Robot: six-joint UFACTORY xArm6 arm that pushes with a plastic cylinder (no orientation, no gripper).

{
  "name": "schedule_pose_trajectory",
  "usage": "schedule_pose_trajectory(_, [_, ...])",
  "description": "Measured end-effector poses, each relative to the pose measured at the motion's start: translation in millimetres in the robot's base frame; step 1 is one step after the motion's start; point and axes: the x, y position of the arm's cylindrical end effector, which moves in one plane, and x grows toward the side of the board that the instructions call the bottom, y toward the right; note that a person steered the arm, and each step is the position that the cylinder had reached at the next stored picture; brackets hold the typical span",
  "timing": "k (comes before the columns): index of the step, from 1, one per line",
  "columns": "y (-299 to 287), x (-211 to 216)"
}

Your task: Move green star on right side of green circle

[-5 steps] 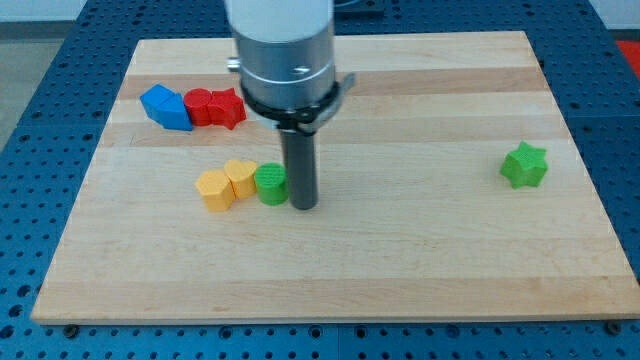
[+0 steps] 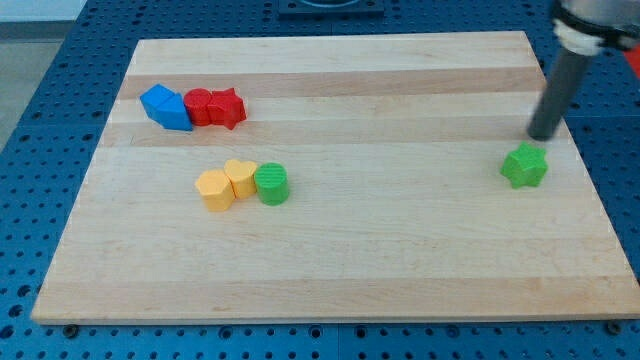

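The green star (image 2: pixel 525 166) lies near the board's right edge. The green circle (image 2: pixel 271 184) sits left of the middle, touching the right end of a short row with two yellow blocks. My tip (image 2: pixel 544 137) is at the view's right, just above and a little right of the green star, apart from it by a small gap. The rod rises to the view's top right corner.
A yellow heart (image 2: pixel 241 178) and a yellow hexagon (image 2: pixel 214 189) sit left of the green circle. Two blue blocks (image 2: pixel 166 107), a red block (image 2: pixel 201 106) and a red star (image 2: pixel 228 108) form a row at the upper left. The wooden board (image 2: pixel 340 270) ends close to the green star on the right.
My tip has moved from beside the green circle's right side far across to the view's right, near the green star. No block has moved.
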Motion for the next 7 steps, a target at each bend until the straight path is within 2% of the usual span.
schedule_pose_trajectory(1, [25,34])
schedule_pose_trajectory(2, [11,56])
schedule_pose_trajectory(3, [-47,64])
schedule_pose_trajectory(4, [-80,64])
schedule_pose_trajectory(6, [-41,45])
schedule_pose_trajectory(7, [-53,41])
